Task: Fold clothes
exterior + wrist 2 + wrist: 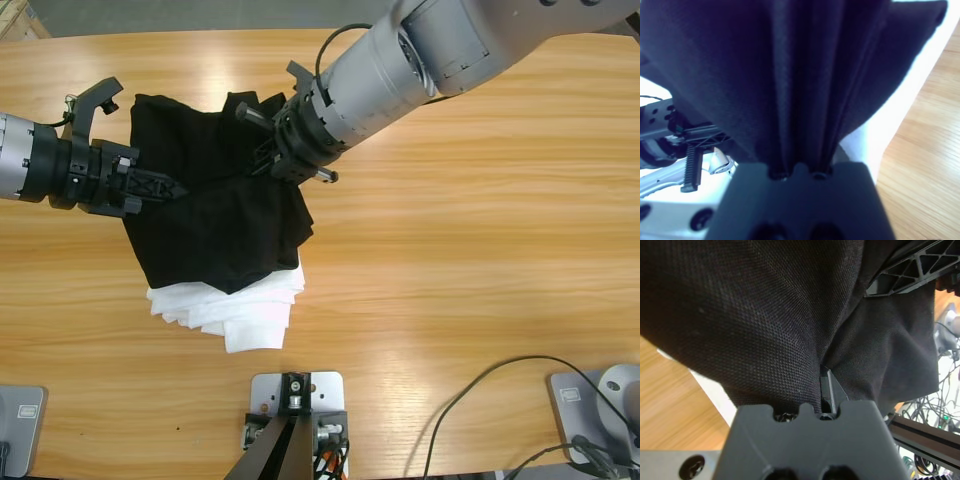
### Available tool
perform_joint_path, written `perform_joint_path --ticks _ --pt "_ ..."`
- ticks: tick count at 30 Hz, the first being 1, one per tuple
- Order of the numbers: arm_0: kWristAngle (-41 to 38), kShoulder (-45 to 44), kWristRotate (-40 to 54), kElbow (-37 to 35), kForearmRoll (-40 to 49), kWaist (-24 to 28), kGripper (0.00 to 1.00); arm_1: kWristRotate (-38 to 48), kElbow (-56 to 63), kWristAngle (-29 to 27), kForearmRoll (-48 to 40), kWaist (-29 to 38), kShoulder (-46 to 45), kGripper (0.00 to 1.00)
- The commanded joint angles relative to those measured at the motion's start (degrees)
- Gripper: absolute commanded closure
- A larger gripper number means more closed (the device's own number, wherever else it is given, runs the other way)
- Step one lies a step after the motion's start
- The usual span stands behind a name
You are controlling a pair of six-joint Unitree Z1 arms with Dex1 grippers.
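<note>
From the left edge, the left gripper has its black jaws closed on a bunched edge of the large black knitted polo shirt. In its wrist view, cloth covers nearly everything ahead, and only a sliver of one jaw shows in the gathered fold. Below the jaws and partly under the shirt lies the stack of white garments, with only its lower edges showing on the long wooden table. Further right, the right gripper is clamped on the shirt's upper edge. Pleats of cloth run straight into its body, hiding its jaw tips.
</note>
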Motion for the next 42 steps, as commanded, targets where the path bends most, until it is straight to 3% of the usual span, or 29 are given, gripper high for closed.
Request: perform_joint_path --ticks 1,16,17,18,19,20,24,26,31,35,42 --pt "-1.5 1.1 -0.4 6.5 -3.5 2.9 1.000 0.4 -2.1 -1.7 1.7 0.8 4.5 1.000" --pt "-3.5 7.3 -0.4 8.0 -6.5 2.9 1.000 -0.6 -2.3 -6.3 5.2 0.8 6.8 1.000" --pt "-3.5 8.1 -0.5 8.0 -6.5 2.9 0.664 -0.6 -2.3 -6.6 5.1 0.8 6.8 1.000" --pt "-3.3 8.6 -0.4 8.0 -6.6 2.9 0.396 -0.6 -2.3 -7.0 5.0 0.8 6.8 1.000" --pt "-2.9 8.8 -0.4 8.1 -6.7 2.9 0.292 -0.5 -2.5 -7.5 4.9 0.8 6.8 0.881" --pt "-2.7 8.8 -0.4 8.1 -6.7 2.9 0.242 -0.1 -2.5 -7.6 4.9 0.8 6.8 0.562" --pt "-2.0 9.0 -0.4 8.1 -6.7 2.9 0.239 1.4 -3.0 -8.2 4.9 0.8 7.1 0.367" --pt "-1.5 9.1 -0.5 8.4 -6.7 2.9 0.239 1.5 -3.5 -8.9 3.9 0.9 7.1 0.017" --pt "0.0 7.8 -0.5 8.4 -6.7 2.9 0.239 1.5 -3.6 -9.9 4.7 0.9 6.4 0.000" --pt "1.4 0.1 -0.6 7.0 -5.5 3.1 0.239 1.7 -3.6 -12.4 6.1 0.9 3.9 0.013" --pt "5.3 -13.4 -4.5 0.7 6.2 5.0 0.239 -3.7 -5.1 -17.8 11.2 0.8 -3.9 0.002"
